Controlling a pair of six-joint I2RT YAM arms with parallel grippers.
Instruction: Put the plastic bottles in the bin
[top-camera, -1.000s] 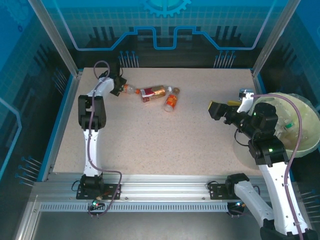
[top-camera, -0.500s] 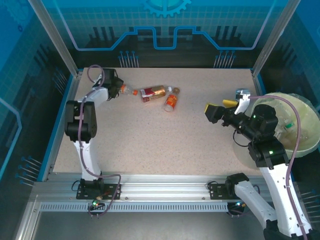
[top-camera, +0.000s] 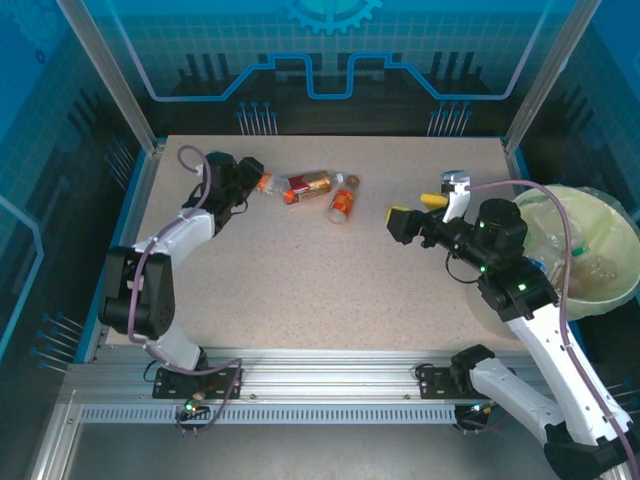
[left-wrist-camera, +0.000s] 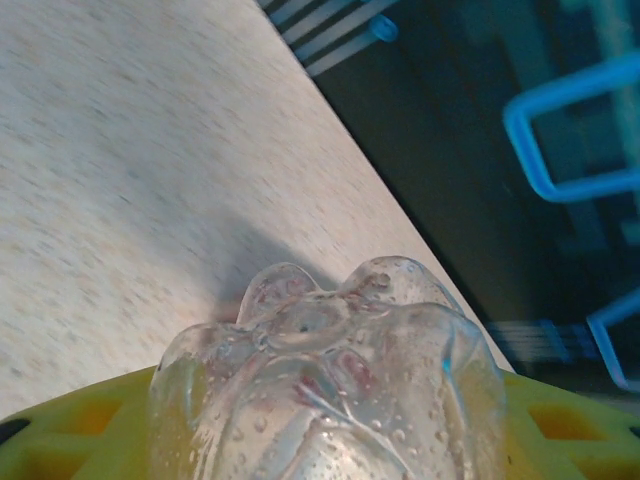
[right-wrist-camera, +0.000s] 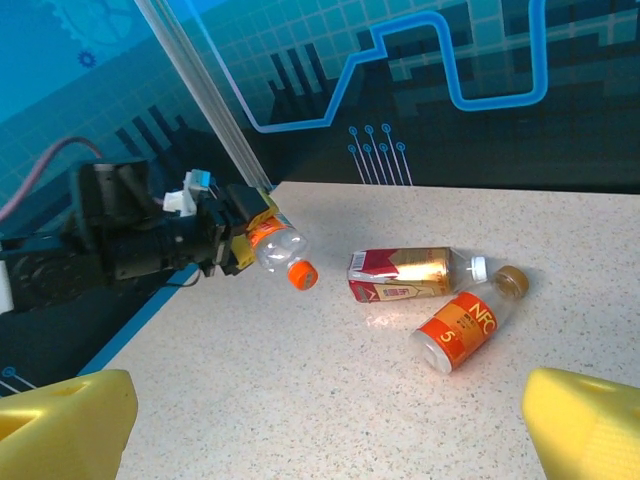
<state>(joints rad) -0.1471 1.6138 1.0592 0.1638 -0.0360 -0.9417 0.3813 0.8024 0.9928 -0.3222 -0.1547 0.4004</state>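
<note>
Yellow-green-lined, the bin (top-camera: 615, 280) sits at your near right. The right gripper (top-camera: 412, 212), jaws wide and empty, has swung from it toward the table (top-camera: 300, 280) middle. Beyond lie a red-label bottle (top-camera: 308, 183) and an orange-label bottle (top-camera: 342, 205). Far left, your left gripper (top-camera: 250, 180) clamps an orange-capped bottle (right-wrist-camera: 275, 250), now raised and ready to carry over.

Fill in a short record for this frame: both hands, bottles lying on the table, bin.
left hand: shut on orange-capped bottle, gripped at its base
right hand: open, empty, above the table
on table: red-label bottle and orange-label bottle, lying down
bin: at the table's right edge
</note>
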